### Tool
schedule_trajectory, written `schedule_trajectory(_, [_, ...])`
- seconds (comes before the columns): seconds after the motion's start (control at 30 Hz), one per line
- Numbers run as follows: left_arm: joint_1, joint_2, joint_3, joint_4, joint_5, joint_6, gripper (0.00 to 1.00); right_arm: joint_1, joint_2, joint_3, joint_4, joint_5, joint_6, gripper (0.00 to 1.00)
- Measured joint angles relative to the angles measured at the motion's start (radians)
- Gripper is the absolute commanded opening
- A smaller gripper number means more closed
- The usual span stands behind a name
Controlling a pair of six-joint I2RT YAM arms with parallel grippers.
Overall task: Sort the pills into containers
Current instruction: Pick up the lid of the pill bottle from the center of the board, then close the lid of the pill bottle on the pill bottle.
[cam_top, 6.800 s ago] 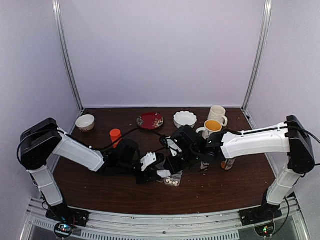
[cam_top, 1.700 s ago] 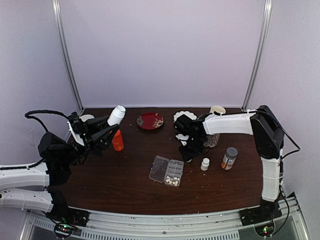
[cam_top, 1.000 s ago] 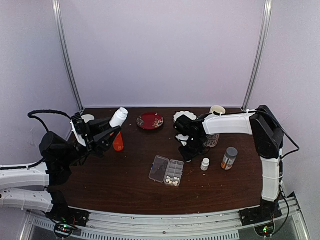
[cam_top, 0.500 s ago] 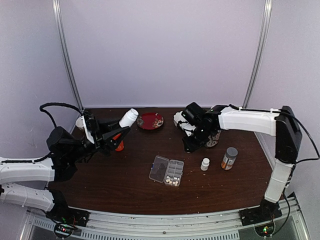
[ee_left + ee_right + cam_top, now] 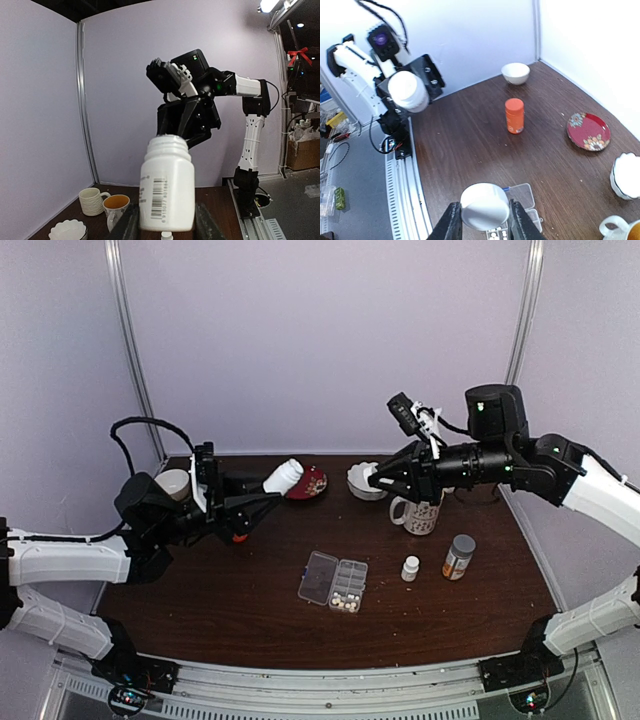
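While the left gripper point(image 5: 167, 220) clamps the white bottle point(image 5: 167, 190) low on its body, mouth uncapped and pointing away from the wrist, the right gripper point(image 5: 483, 218) pinches a white cap point(image 5: 485, 206) between its fingers (probably the bottle's own, pulled off so the contents can be poured). Both are raised well above the table point(image 5: 230, 590). The open pill box point(image 5: 335, 582) lies far below, ahead of the left gripper and just beneath the right one's line of sight, with pills point(image 5: 348, 601) in its nearer cells.
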Motion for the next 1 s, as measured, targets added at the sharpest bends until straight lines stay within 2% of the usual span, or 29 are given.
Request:
schedule_trajectory(0.23, [0.000, 0.012, 0.070, -0.085, 0.089, -0.008, 0.00, 0.080, 0.021, 0.071, 0.011, -0.068, -0.092, 0.18])
schedule_trajectory(0.4, [0.000, 0.011, 0.109, -0.205, 0.125, 0.011, 0.00, 0.103, 0.067, 0.149, -0.002, -0.089, -0.148, 0.18])
schedule_trajectory(0.6, [0.000, -0.004, 0.132, -0.325, 0.136, 0.057, 0.00, 0.145, 0.157, 0.266, -0.084, -0.086, -0.233, 0.18])
schedule_trajectory(1.0, [-0.003, -0.006, 0.134, -0.394, 0.141, 0.089, 0.00, 0.196, 0.272, 0.384, -0.216, -0.019, -0.308, 0.17])
